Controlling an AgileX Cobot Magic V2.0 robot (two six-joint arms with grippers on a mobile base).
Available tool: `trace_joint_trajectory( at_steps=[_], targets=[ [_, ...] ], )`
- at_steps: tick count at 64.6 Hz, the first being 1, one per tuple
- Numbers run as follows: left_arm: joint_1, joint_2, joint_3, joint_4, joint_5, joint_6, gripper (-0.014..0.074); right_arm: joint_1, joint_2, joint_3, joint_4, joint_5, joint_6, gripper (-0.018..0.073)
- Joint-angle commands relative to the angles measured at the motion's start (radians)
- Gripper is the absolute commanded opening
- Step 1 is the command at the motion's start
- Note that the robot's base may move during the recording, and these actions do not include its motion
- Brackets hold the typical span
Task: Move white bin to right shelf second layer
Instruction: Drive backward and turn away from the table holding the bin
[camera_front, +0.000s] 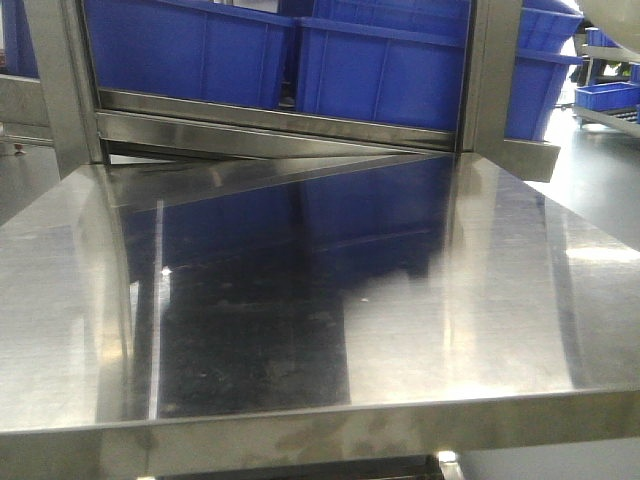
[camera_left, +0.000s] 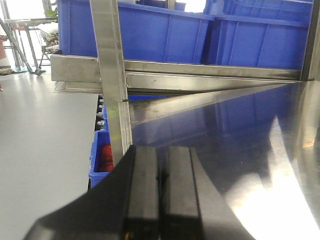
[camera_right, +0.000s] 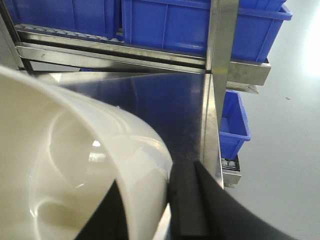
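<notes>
1. My right gripper (camera_right: 146, 210) is pinching one rim wall of the glossy cream-white plastic bin (camera_right: 75, 170), holding it tilted above the shiny steel tabletop (camera_right: 165, 105).
2. I'm fearing the smooth wall sliding out of that one-sided pinch.
3. I'm risking clipping the steel upright post (camera_right: 220, 55) at the tabletop's right edge, or the blue plastic crates (camera_right: 165, 25) behind the tabletop.
4. My left gripper (camera_left: 161, 190) is sitting clenched and empty over the tabletop's left side.

Bright light falls from above, and my steel tabletop (camera_front: 520, 330) throws it back in pale glare bands, mirroring the blue crates (camera_front: 380, 70) as a dark smear. From my right wrist, the white bin (camera_right: 75, 165) sits so near it blurs, with soft highlights inside. My left claw (camera_left: 161, 155) is dark, unfocused. The floor (camera_right: 300, 50) washes out at top right.
</notes>
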Motion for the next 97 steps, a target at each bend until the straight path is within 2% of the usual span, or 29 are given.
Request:
trace_joint_trajectory(
  at_steps=[1,97],
  targets=[
    [-0.004,-0.014,0.037,-0.005,-0.084,-0.004,0.0085,-0.006,-0.003,-0.032,-0.006,-0.104,-0.002,0.0048],
    [-0.004,-0.014,0.037,-0.005,-0.084,-0.004,0.0085,-0.006,-0.003,-0.032,-0.006,-0.1,-0.002,0.0048]
  ],
)
